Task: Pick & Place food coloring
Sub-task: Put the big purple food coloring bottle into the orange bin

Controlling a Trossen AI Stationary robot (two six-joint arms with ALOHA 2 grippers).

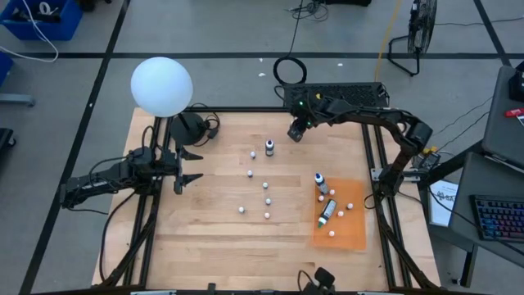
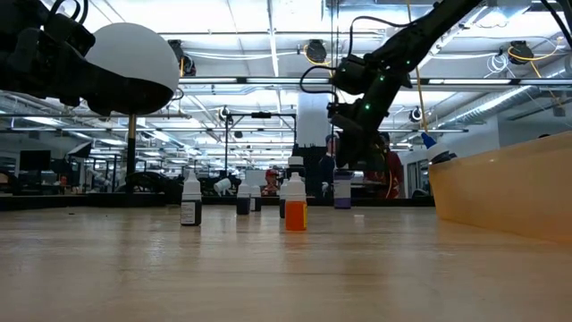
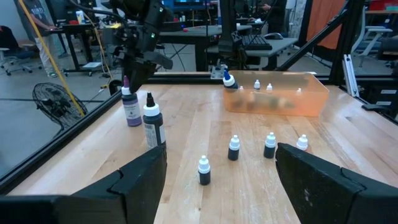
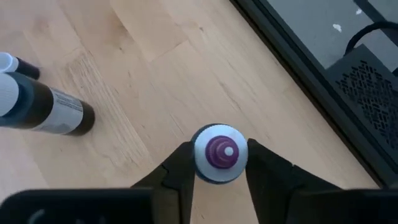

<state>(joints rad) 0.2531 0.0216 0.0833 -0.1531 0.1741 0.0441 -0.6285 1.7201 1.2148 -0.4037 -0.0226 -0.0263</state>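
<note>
Several bottles already sit in the orange tray (image 1: 356,238) at the right; about nine remain on the table. The right gripper (image 4: 217,163), at the far edge right of centre, is closed around the purple-capped bottle (image 4: 217,154), which stands upright, cap up, long axis vertical. The left gripper (image 1: 190,166) waits at the left, fingers spread.

Small bottles (image 1: 267,200) dot the middle of the tabletop (image 1: 205,238), leaving narrow gaps between them. The orange tray (image 1: 354,233) blocks the right edge. The near-left corner stands open.
</note>
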